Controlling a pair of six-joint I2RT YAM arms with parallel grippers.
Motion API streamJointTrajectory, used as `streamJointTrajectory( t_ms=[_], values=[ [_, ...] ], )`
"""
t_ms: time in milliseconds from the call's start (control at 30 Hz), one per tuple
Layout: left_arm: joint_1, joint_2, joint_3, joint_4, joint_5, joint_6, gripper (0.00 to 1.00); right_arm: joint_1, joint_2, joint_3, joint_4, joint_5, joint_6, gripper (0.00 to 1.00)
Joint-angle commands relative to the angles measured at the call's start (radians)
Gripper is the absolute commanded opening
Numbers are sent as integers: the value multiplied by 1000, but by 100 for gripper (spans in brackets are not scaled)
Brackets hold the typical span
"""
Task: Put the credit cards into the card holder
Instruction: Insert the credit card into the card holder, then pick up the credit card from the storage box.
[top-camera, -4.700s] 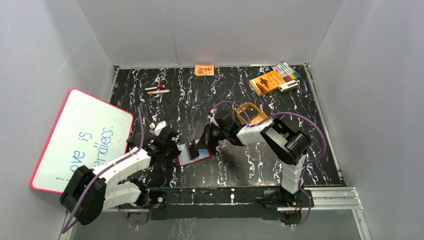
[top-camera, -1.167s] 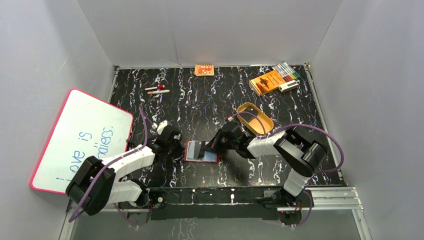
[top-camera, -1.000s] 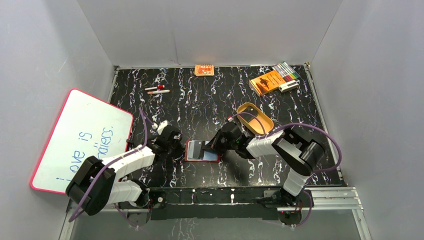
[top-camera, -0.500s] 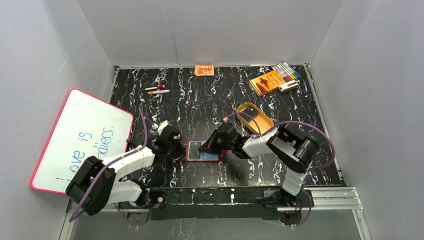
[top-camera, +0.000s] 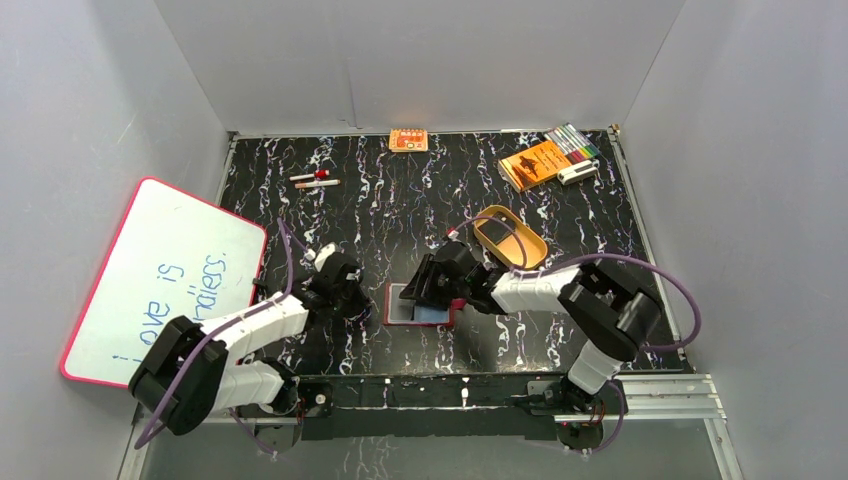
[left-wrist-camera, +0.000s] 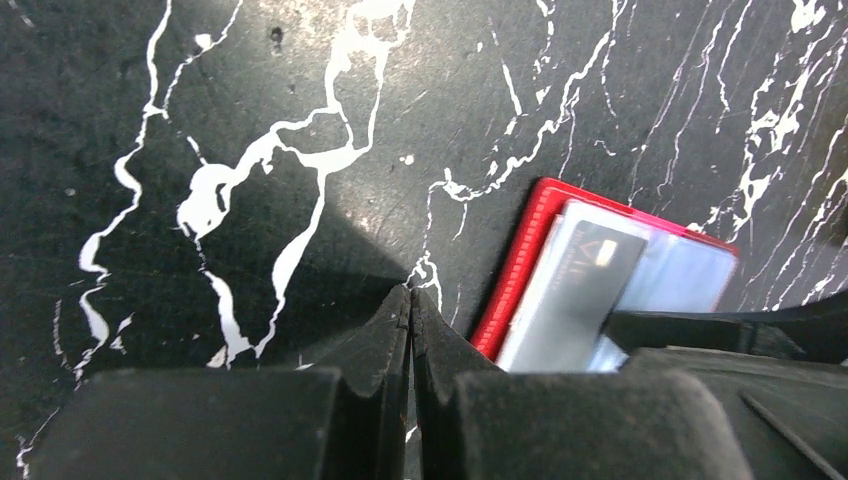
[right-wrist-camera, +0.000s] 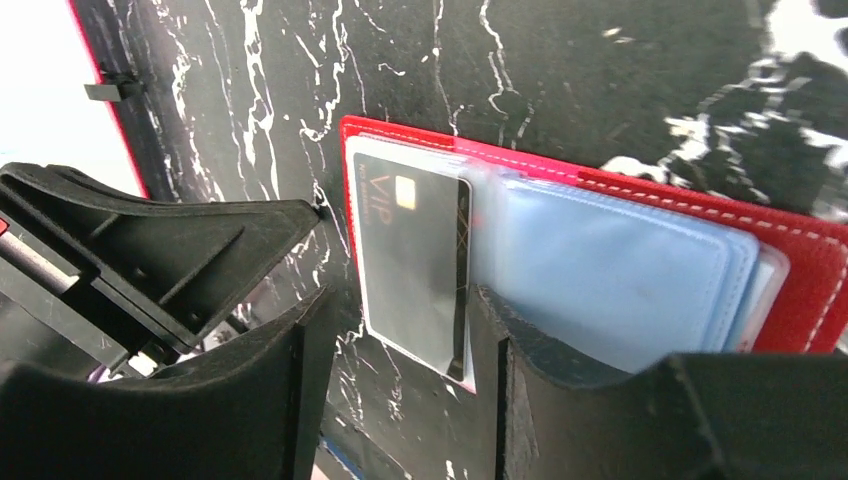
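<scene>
left gripper (left-wrist-camera: 410, 310) is clamped shut with nothing in it, tip low over the table (top-camera: 370, 200) just beside the red edge of the card holder (left-wrist-camera: 522, 255), which lies open and flat near the front between the two arms. right gripper (right-wrist-camera: 400, 305) has its fingers spread, one either side of the dark credit card (right-wrist-camera: 410, 240) lying at the holder's end sleeve, can't tell if it's fully tucked in. behind that a tan tray (top-camera: 510, 238), then an orange booklet (top-camera: 535, 163) at the far edge.
</scene>
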Motion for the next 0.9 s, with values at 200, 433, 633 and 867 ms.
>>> streamJointTrajectory(
  t_ms=[200, 433, 633, 867],
  values=[
    [-4, -95, 49, -182, -80, 41, 0, 1, -264, 108, -409, 185, -236, 69],
    [-4, -161, 81, -193, -87, 75, 6, -281, -441, 98, -525, 180, -285, 65],
    [-4, -217, 35, -135, -27, 82, 25, -519, -515, -13, -384, 202, -223, 63],
    [-4, -261, 10, -116, -24, 96, 56, -628, -365, 11, -329, 155, -163, 66]
  ],
)
